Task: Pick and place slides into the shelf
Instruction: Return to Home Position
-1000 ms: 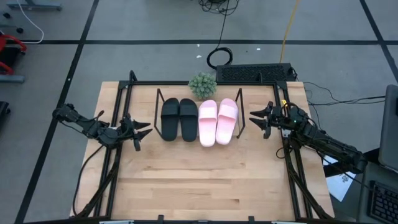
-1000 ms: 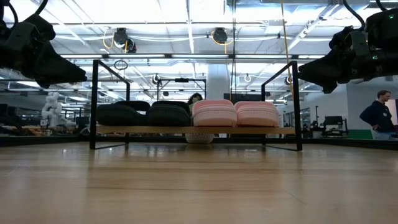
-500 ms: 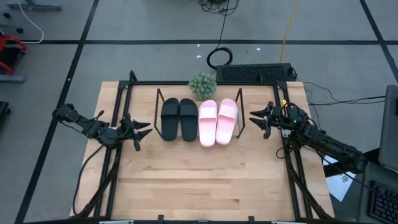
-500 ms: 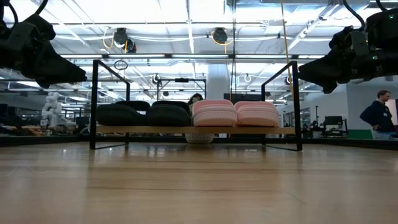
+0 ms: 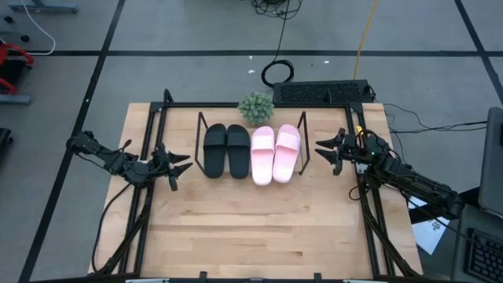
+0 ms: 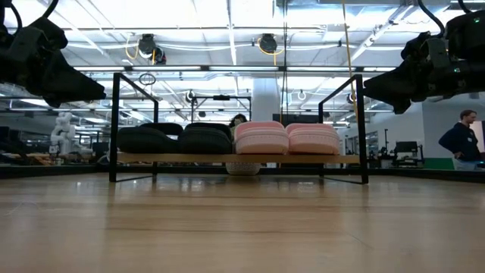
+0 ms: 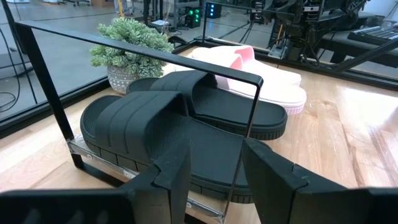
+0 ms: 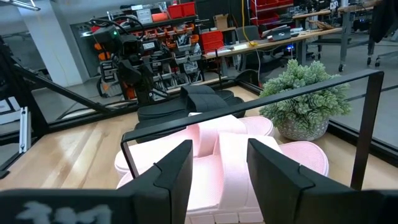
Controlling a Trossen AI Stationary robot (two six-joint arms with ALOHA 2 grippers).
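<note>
Two black slides (image 5: 226,150) and two pink slides (image 5: 275,152) lie side by side, soles down, on the wooden board of the low wire shelf (image 5: 306,157) at the table's far middle. In the low view the black pair (image 6: 174,139) and the pink pair (image 6: 286,138) rest on the shelf board (image 6: 239,158). My left gripper (image 5: 182,163) is open and empty, just left of the shelf, above the table. My right gripper (image 5: 321,148) is open and empty, just right of the shelf. The left wrist view shows the black slides (image 7: 186,118); the right wrist view shows the pink slides (image 8: 217,155).
A small potted plant (image 5: 256,107) stands behind the shelf at the far edge. The black table-edge frame (image 5: 149,181) runs along the left, right and far sides. The near half of the wooden table (image 5: 251,228) is bare. A person (image 6: 462,140) stands in the room beyond.
</note>
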